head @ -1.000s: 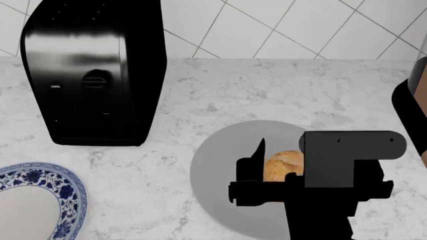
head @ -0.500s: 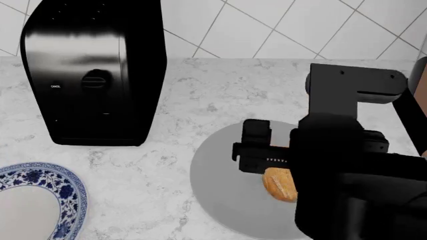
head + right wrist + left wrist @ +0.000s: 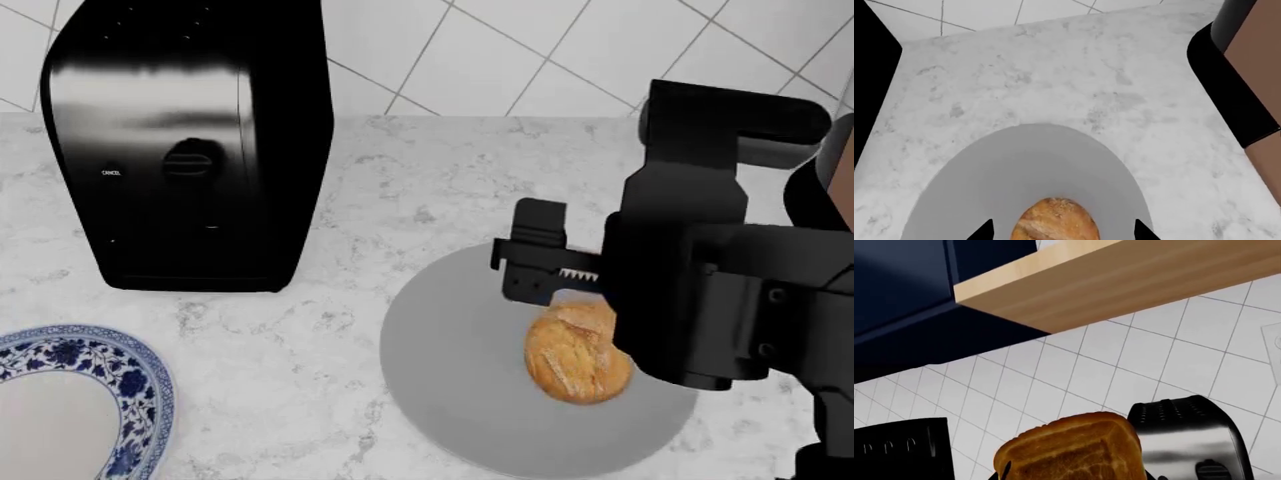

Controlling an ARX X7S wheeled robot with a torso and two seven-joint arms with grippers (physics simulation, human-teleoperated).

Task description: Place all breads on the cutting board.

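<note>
The round roll (image 3: 579, 353) lay on the grey plate (image 3: 441, 360), which sat on the marble surface (image 3: 441, 190) to the right of the black toaster (image 3: 187, 140). The right gripper (image 3: 561, 285) hung just over the roll, its fingers (image 3: 981, 231) spread to either side without touching it. In the left wrist view, the orange-brown slice of toasted bread sat close before the camera; whether the left fingers pinched it could not be told. A blue-and-white plate (image 3: 120, 380) lay at the near left.
</note>
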